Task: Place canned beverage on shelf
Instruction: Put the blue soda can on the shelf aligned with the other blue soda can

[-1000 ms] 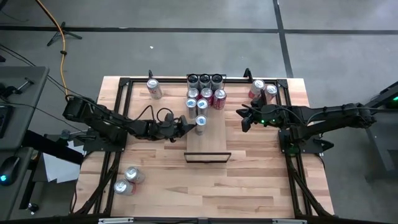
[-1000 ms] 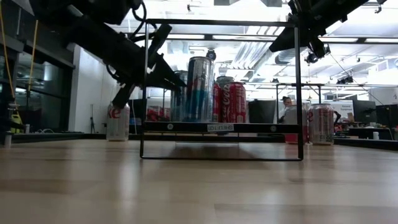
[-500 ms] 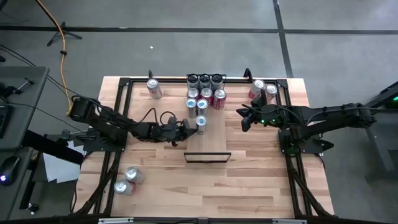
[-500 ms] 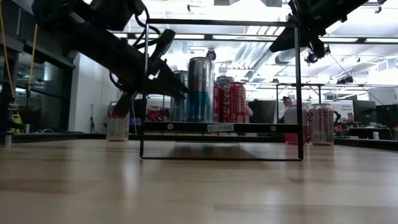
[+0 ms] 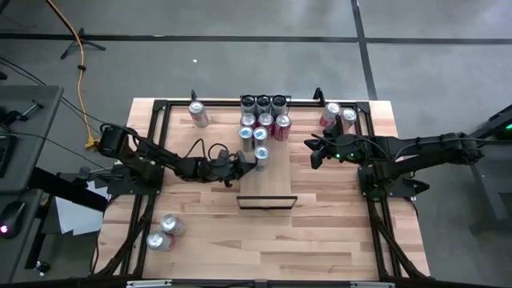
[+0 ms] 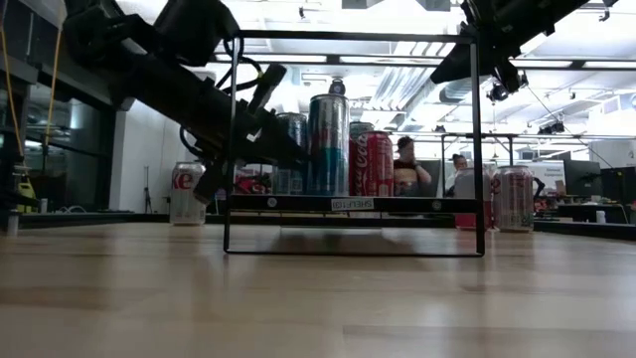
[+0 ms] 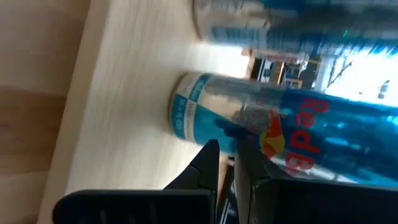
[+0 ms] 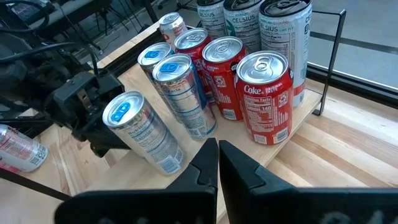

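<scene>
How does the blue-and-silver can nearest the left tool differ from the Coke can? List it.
1. The blue-and-silver can is slim; the Coke can is wider.
2. The blue-and-silver can has blue and silver sides; the Coke can is red with white lettering.
3. The blue-and-silver can stands apart in front, with the left tool beside it; the Coke can stands in the cluster.
Both stand upright on the shelf.

Blue can (image 7: 273,127) blurred and cut off at left wrist view's edge
</scene>
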Controlling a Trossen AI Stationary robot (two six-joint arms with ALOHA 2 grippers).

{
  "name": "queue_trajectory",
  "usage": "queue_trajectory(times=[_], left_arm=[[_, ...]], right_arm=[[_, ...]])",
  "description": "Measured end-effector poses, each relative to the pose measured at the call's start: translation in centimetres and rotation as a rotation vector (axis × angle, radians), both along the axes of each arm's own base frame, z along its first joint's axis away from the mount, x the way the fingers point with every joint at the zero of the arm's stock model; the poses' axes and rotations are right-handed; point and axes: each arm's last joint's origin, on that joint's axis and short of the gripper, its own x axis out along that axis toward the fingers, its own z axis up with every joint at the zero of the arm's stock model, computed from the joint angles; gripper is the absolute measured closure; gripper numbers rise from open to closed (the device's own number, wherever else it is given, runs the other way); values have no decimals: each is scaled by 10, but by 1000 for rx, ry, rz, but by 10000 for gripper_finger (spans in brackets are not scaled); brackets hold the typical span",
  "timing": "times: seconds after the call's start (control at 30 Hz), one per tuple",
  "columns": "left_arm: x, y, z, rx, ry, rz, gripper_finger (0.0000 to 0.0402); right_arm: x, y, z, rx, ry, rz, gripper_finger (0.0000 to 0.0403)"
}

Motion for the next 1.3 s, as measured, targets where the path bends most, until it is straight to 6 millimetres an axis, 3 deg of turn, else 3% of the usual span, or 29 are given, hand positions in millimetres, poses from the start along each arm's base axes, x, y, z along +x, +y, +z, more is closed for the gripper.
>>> queue_trajectory(times=[0.43, 0.83, 1.0, 1.3], left_arm=[[25, 18, 27, 95, 20, -44, 401], [26, 18, 22, 75, 52, -37, 401], [32, 17, 9, 18, 67, -41, 401], [45, 21, 9, 19, 9, -29, 401]], right_arm=[[0, 0, 0, 3, -2, -4, 402], [0, 0, 0, 3, -2, -3, 402], [0, 0, 0, 5, -2, 0, 402], [0, 0, 0, 6, -7, -1, 402]])
